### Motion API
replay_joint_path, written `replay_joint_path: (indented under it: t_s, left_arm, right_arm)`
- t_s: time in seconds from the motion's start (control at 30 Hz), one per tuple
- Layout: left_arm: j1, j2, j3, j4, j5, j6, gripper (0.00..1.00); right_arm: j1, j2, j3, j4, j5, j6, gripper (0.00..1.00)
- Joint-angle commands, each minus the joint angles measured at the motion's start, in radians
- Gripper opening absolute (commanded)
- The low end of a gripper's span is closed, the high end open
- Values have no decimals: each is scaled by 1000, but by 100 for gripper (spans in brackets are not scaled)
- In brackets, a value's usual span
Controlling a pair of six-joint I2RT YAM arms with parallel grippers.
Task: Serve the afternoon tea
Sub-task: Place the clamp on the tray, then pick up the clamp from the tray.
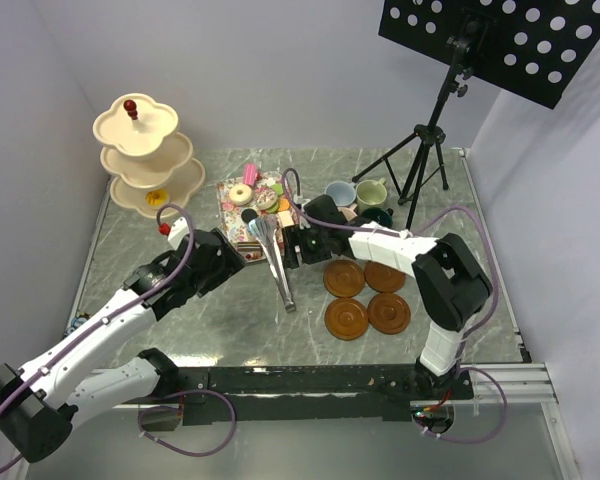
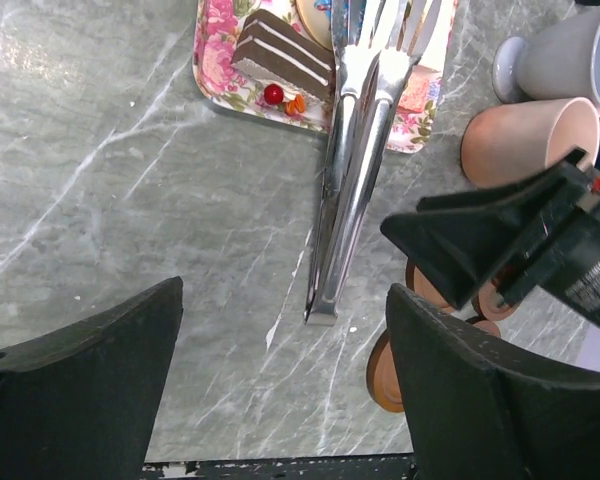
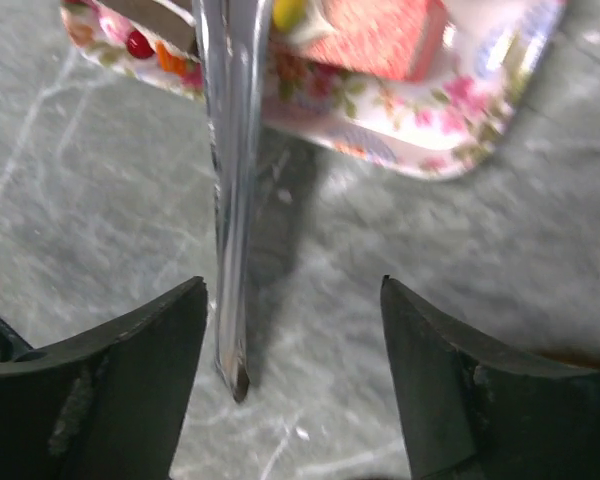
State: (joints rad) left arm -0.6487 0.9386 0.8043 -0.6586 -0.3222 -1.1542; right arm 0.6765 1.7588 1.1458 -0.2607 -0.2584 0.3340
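Toy cakes lie on the floral tray, among them a chocolate slice and a red block. The cream three-tier stand at the back left carries a yellow piece. Mugs cluster right of the tray; a pink mug stands upright. Several brown saucers sit at the front right. My left gripper hangs open over bare table just short of the metal tongs' end. My right gripper is open, with the tongs' handle between its fingers near the left one.
The tongs lie from the tray toward the front, between my two grippers. A black tripod with a dotted board stands at the back right. White walls close the table on three sides.
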Motion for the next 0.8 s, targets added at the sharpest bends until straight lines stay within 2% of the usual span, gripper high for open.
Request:
replay_joint_path:
  t_s: [0.0,0.1,0.27,0.47,0.6,0.77]
  left_arm:
    - [14,-11,7,-4,2,53,85]
    - [20,11,32,-30,21,100,85]
    - [27,11,53,-55,34,148,84]
    - [38,-18,64,-68,61,182,81]
    - [43,-35,87,-95,52,205,81]
    - [52,-35,131,-85,60,251,82]
  right_arm:
    - [-3,54,45,142,-156,10,74]
    - [-2,86,45,179,-174,45,73]
    - [-2,165,110,179,-162,86,65]
    - [-2,185,143,161,-159,114,43]
    - [-3,145,126,137,-142,132,23]
    - [-3,74,109,124,-136,161,8]
